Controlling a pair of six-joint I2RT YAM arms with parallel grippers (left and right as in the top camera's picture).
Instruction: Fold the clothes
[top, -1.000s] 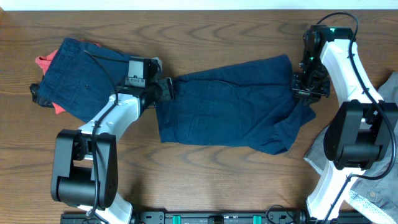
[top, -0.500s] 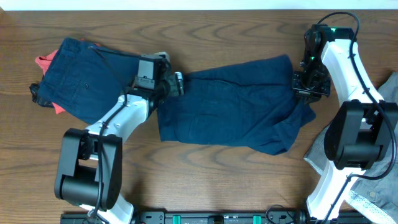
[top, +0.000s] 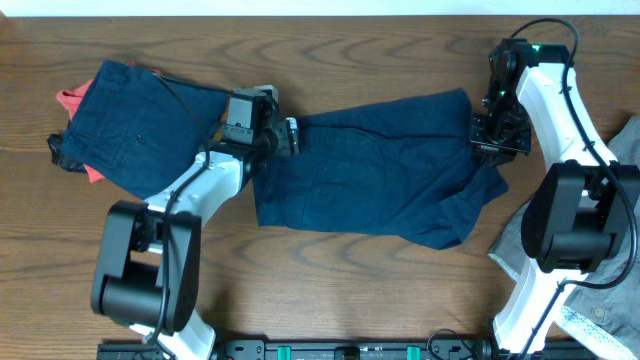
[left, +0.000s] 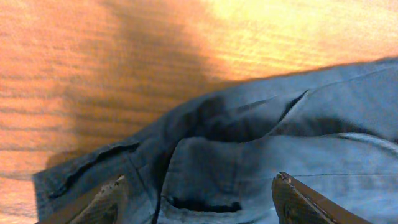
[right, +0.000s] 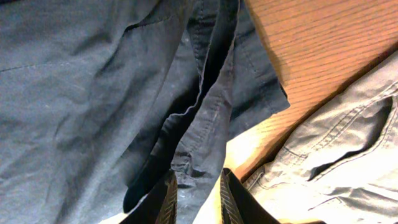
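At mid-table we are starting the fold on the shorts (top: 370, 175): right gripper (right: 198, 178) hovering over one edge, left gripper (left: 199, 182) hovering, fingers apart, needing to clamp its corner next.

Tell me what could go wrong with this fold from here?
The left hand is open over the pocket corner of the navy shorts; it may catch only the top layer. The right hand is empty above a bunched edge, which could slip. The grey garment lies close and might be dragged.
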